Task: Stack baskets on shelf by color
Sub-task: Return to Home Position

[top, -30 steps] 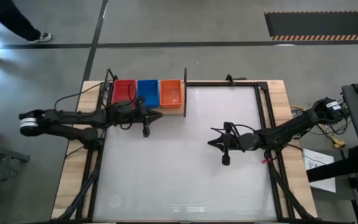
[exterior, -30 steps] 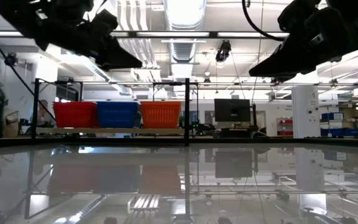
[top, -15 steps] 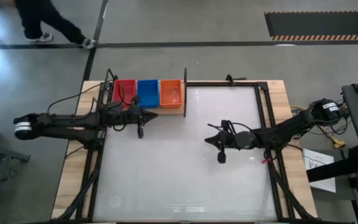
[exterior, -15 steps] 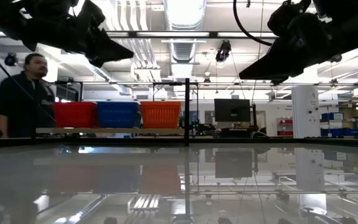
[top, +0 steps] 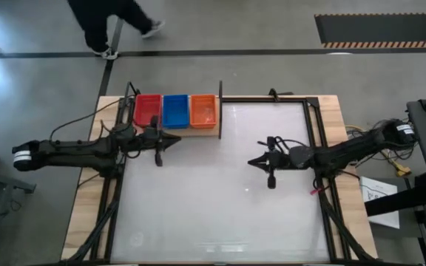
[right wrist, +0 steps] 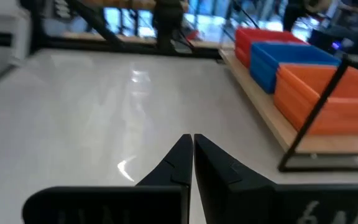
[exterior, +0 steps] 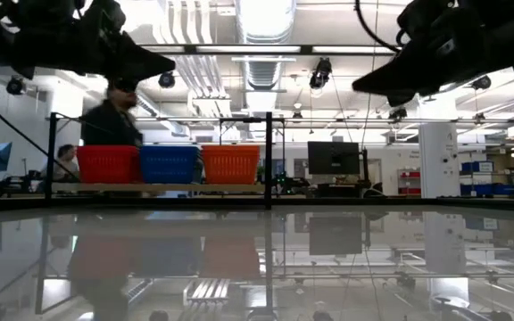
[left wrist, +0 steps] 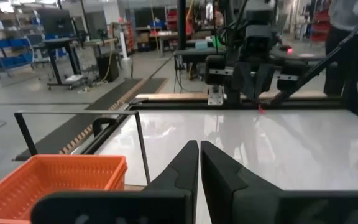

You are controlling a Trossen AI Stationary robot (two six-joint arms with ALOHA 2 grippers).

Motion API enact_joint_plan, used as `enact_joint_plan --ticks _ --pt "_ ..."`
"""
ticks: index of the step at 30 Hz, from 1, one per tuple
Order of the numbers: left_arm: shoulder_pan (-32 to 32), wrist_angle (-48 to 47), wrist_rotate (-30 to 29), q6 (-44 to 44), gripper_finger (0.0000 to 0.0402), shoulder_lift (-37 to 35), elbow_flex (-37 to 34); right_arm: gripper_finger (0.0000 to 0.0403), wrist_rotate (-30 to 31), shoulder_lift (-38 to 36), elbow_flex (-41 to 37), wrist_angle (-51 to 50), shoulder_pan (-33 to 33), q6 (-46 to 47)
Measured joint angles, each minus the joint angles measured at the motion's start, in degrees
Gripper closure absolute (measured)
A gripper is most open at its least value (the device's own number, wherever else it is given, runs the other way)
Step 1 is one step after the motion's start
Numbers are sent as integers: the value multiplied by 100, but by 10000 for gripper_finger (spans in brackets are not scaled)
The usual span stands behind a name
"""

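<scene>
A red basket [top: 147,111], a blue basket [top: 175,111] and an orange basket [top: 203,110] stand side by side with their bottoms on the light-wood shelf [top: 177,131] at the table's far left. The shelf's dark post [top: 220,109] stands beside the orange one. They also show in the low view, red [exterior: 108,164], blue [exterior: 168,164] and orange [exterior: 230,164]. My left gripper [top: 176,140] is shut and empty, in the air just in front of the shelf. My right gripper [top: 251,162] is shut and empty above the table's middle right.
The glossy white tabletop [top: 213,199] lies bare in front of both arms. A thin dark frame [top: 313,148] runs along its right and far edges. A person [exterior: 110,120] walks across the floor beyond the far edge.
My left gripper has drawn back toward the table's left edge and risen, closing fully. My right gripper has risen a little and gone slightly toward the far right. The baskets have stayed put. The person has walked on behind the table.
</scene>
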Motion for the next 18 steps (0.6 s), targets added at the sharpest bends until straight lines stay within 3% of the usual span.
enact_joint_plan --ticks 10,18 --pt "4 407 0 -128 401 -711 -558 394 -1340 -1365 -575 -51 -954 -35" --pt "4 418 -10 -103 401 -1083 -815 394 -1499 -2167 -800 -681 -1577 51"
